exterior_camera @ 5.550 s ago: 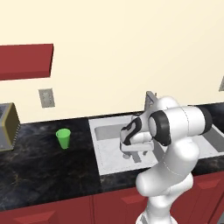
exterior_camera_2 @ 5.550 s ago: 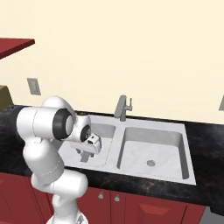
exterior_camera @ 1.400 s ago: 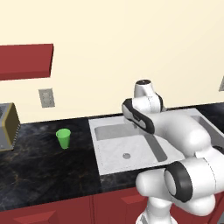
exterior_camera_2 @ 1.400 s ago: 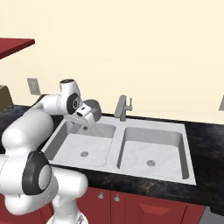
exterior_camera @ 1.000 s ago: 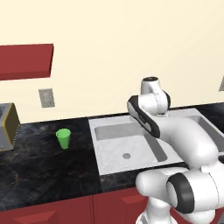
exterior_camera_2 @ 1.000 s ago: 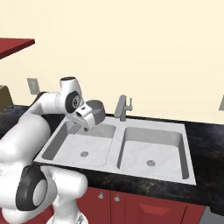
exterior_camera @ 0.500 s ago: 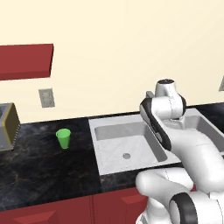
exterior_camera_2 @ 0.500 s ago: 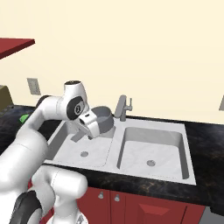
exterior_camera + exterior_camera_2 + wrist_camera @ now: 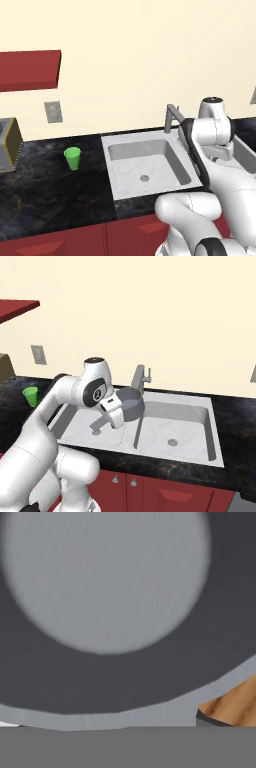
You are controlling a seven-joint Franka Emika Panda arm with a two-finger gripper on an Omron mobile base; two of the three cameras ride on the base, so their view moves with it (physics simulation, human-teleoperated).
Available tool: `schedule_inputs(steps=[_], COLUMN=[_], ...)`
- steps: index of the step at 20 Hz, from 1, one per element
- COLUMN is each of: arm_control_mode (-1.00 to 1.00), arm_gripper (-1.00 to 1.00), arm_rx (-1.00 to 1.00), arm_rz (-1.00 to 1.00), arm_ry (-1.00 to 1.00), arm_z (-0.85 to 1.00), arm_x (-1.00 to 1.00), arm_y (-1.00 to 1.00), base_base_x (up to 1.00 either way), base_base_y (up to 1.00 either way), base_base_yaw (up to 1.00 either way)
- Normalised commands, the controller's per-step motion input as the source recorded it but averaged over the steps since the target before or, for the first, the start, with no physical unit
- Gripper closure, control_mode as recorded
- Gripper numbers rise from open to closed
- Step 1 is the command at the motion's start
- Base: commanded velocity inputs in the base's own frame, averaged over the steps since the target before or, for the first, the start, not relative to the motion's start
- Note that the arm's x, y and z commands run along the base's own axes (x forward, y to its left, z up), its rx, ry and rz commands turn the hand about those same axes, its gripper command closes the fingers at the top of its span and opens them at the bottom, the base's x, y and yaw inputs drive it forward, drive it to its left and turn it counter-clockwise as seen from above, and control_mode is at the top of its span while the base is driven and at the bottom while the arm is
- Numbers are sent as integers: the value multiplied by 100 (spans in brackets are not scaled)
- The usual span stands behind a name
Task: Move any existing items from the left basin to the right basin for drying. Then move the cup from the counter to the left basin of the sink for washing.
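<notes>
Right base view, read from its left edge: the green cup (image 9: 30, 396) stands upright, rim up, on the black counter (image 9: 227, 411) well to the left of the sink (image 9: 212, 421). Next comes the left basin (image 9: 95, 428), whose floor shows bare around the pan's grey handle. Above the divider between the two bowls the gripper (image 9: 121, 416) carries the grey pan (image 9: 130, 403), lifted clear of the steel, just in front of the faucet (image 9: 140, 377). The pan sits level, its open side up, on the right-hand side of the hand and touching it. Its stubby handle sticks out to the left of the hand. The fingers themselves are covered by the hand's white body, so whether they are clamped on the pan wall or on the handle is not clear; the pan hangs nowhere else, so it is pinched in the jaws. To the right lies the right basin (image 9: 180, 428) with its round drain.

Left base view: the cup (image 9: 73, 158) is near the counter's middle, the left basin (image 9: 150, 165) lies to its right, and the arm covers the right bowl.

Hand view: the pan (image 9: 125, 677) is pressed close, its pale round floor ringed by a dark wall, blurred and cut off at the edges.
</notes>
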Motion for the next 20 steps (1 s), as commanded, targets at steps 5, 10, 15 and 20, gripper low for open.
schedule_inputs(steps=[5, 10, 15, 20], arm_control_mode=[-100, -100, -100, -100], arm_gripper=[100, 100, 100, 100], arm_rx=[0, 0, 2, 3], arm_rz=[-10, -6, -2, 0], arm_ry=[0, 0, 0, 0], arm_z=[0, -3, -12, -18], arm_x=[-1, 24, 39, 40], arm_y=[-55, -57, -50, -40], base_base_x=[0, 0, 0, 0], base_base_y=[0, 0, 0, 0], base_base_yaw=[0, 0, 0, 0])
